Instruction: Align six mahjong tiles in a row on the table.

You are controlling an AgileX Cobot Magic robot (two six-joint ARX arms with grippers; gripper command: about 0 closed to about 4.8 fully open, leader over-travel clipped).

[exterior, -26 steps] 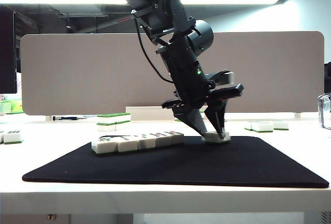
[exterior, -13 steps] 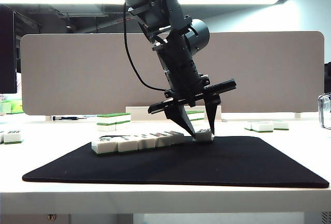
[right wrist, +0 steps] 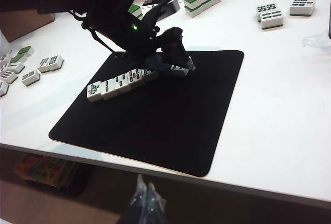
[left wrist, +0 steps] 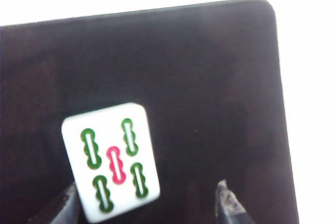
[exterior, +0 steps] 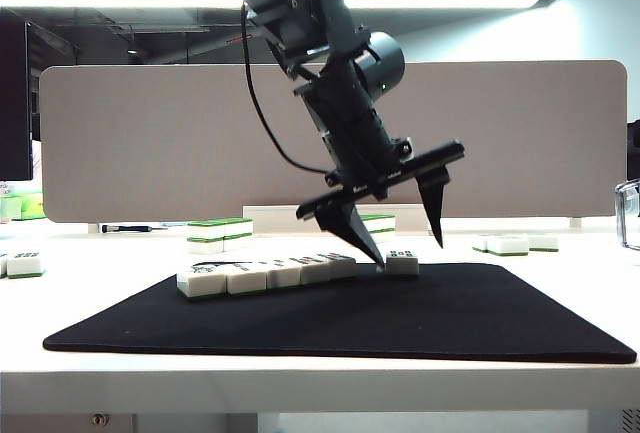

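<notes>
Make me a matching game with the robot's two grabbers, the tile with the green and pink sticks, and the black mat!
Things:
1. left gripper
2. right gripper
3. sixth tile
4. black mat

States:
A. lies flat on the white table
B. jaws open, above the sixth tile
C. shut, hanging off the table's near edge
D. face up, beside the row's end

Pairs: 1-B, 2-C, 3-D, 4-A

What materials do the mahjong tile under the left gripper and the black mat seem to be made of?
The mahjong tile looks like hard glossy plastic or resin: smooth white face, rounded corners, inlaid green and red marks. The black mat seems soft cloth or foam: thin, dull, no shine. The left gripper hangs over the tile, jaws open.
</notes>
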